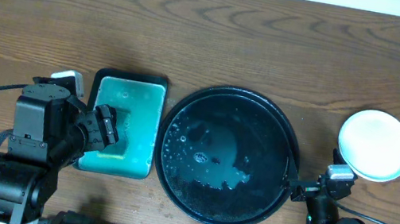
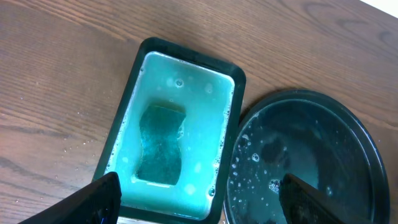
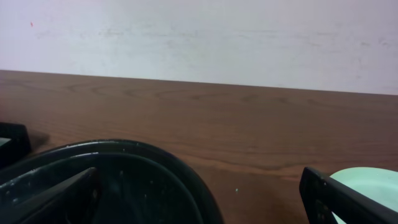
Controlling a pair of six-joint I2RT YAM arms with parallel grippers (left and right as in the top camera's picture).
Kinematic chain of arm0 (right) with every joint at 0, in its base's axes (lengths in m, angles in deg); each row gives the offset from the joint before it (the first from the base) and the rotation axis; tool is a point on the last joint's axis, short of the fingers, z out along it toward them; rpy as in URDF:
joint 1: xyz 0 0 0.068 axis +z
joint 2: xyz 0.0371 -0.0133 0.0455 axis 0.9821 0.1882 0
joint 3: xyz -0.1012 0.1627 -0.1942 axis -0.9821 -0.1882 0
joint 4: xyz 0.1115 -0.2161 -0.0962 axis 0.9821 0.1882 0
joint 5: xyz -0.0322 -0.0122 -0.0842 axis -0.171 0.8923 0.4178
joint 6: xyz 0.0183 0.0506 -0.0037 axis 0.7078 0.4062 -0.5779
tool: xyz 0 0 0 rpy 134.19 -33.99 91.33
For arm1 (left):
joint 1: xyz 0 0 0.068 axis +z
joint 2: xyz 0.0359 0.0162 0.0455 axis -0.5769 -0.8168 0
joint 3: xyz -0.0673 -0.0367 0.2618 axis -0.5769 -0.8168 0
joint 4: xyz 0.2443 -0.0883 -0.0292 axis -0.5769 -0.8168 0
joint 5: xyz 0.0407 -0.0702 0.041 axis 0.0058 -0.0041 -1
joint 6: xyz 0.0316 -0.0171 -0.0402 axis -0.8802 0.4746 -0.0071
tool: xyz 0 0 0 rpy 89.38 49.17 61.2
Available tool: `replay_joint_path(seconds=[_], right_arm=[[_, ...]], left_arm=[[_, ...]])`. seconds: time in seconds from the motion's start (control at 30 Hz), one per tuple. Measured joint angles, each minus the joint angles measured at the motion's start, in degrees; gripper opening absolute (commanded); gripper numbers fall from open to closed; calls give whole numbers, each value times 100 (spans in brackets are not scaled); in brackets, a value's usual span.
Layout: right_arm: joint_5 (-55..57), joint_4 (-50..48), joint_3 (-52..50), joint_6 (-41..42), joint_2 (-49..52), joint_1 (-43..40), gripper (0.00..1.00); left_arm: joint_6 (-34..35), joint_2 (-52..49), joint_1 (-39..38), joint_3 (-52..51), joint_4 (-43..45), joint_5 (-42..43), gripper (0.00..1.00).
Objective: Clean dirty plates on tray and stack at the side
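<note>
Plates sit off the tray on the wood-grain desk to its right — one white glossy round from above; I cannot count them. Left arm is raised high, the left tool spread wide over a rectangular basin of teal water and a sponge. My right tool — also parted wide, empty — faces the round black tray's wet rim.

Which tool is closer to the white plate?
Right. The right tool sits just beside the white plate, by the round tray; the left tool is beyond that tray, over the rectangular tray.
</note>
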Motion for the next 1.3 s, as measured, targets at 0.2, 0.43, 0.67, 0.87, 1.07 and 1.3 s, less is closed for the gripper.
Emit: replay_joint_path(seconds=[0.2, 0.43, 0.67, 0.87, 1.07, 1.3], right_arm=[[0, -2, 0, 0, 0, 0, 99], [0, 0, 0, 0, 0, -2, 99], [0, -2, 0, 0, 0, -2, 99], [4, -2, 0, 0, 0, -2, 99], [4, 0, 0, 0, 0, 0, 99], [4, 0, 0, 0, 0, -2, 99]], left_arm=[[2, 0, 0, 0, 0, 0, 82], [2, 0, 0, 0, 0, 0, 82], [-2, 4, 0, 0, 37, -57, 82], [-317, 723, 20, -885, 2459, -295, 82], [-907, 2142, 22, -2717, 4756, 94, 82], [-1180, 3685, 22, -4203, 5379, 146, 82]])
